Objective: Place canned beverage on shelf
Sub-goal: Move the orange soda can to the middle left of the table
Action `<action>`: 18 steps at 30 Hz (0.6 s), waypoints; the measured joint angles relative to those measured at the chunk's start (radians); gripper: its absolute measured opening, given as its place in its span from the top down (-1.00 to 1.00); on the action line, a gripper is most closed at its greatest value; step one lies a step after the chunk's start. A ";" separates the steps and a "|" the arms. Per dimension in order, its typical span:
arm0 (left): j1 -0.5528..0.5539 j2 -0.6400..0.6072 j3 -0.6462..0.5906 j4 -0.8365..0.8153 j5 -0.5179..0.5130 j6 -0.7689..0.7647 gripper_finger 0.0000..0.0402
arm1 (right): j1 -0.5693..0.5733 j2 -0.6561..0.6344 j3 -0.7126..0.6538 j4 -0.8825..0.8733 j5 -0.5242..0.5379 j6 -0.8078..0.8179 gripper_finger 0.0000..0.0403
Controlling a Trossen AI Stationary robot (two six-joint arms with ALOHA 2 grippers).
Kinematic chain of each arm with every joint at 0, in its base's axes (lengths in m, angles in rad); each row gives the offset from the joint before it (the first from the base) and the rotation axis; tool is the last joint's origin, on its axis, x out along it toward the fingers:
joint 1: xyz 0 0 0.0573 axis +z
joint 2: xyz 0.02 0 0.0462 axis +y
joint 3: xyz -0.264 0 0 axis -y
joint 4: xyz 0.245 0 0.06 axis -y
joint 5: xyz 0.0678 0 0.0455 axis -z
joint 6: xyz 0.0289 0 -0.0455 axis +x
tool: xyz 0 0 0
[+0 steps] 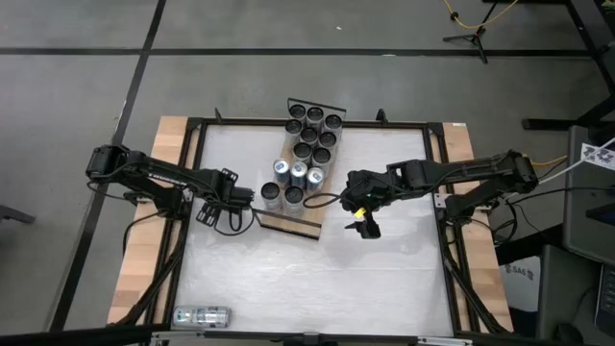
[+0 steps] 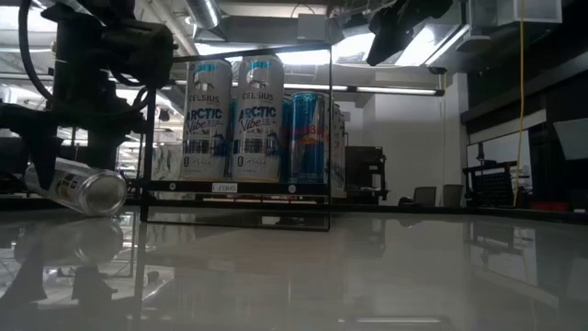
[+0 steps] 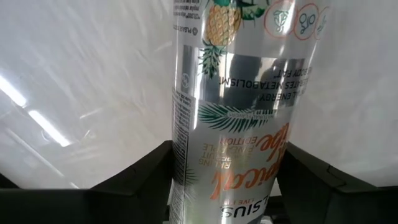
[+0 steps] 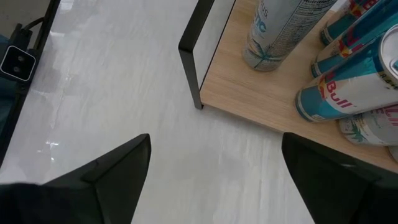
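1. The left gripper (image 3: 227,186) is closing its two dark fingers (image 3: 146,171) on a silver can (image 3: 239,106) with pineapple artwork, one finger on each side of the body, partly open to the can's width.
2. In the low view that can (image 2: 78,188) is lying tilted on its side, near the tabletop; whether it is touching the surface I cannot tell. A grip across the body, I judge, is chosen so the can can later be turned upright.
3. The left gripper (image 1: 231,204) is sitting just left of the shelf's near end, so the carry to the board should be short.
4. The right gripper (image 4: 214,171) is holding its fingers (image 4: 115,168) wide apart with nothing between them, hovering over bare white table (image 4: 106,81).
5. The right gripper (image 1: 363,223) is waiting right of the shelf (image 1: 288,223), probably keeping clear of the left arm's path.
6. The shelf (image 4: 261,87) is carrying standing cans (image 1: 307,144) massed toward its far end, leaving bare wood at the near end beside the black wire rail (image 4: 196,59); that free spot looks like the intended place.
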 joint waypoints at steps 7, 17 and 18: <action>0.000 0.000 -0.001 0.004 0.001 -0.001 -0.33 | 0.000 0.000 0.000 0.000 0.000 0.000 -0.78; 0.000 0.000 -0.001 0.004 0.001 -0.001 -0.37 | 0.000 0.000 0.000 0.000 0.000 0.000 -0.78; 0.000 0.000 -0.001 0.004 0.001 -0.001 -0.37 | 0.000 0.000 0.000 0.000 0.000 0.000 -0.78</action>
